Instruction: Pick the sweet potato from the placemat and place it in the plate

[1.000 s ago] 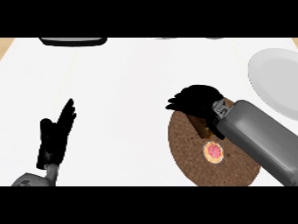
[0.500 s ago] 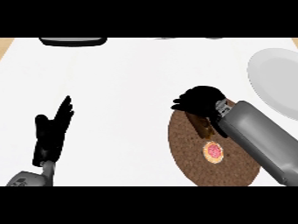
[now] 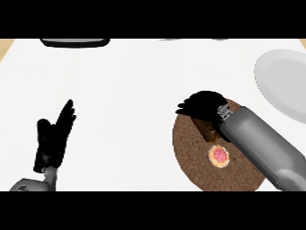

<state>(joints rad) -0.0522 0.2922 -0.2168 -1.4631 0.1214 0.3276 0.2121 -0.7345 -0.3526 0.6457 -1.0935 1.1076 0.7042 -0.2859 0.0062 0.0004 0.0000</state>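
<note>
White worktop [image 3: 135,81] fills the view, wood trim showing at its far corners. Right robot hand [image 3: 202,105] sits over the far edge of the round brown placemat [image 3: 198,164], fingers curled downward, with the brown sweet potato [image 3: 208,131] just below the hand and partly under the wrist, so cannot tell whether the fingers actually have hold of it; a red-and-yellow round mark [image 3: 219,155] lies nearer the robot on the mat, and the white plate [image 3: 291,85] is off to the right of that hand, apart from it. Left robot hand [image 3: 52,139] rests well to the left, open with fingers straight and holding nothing, and a dark object [image 3: 74,42] sits at the far edge beyond it.
</note>
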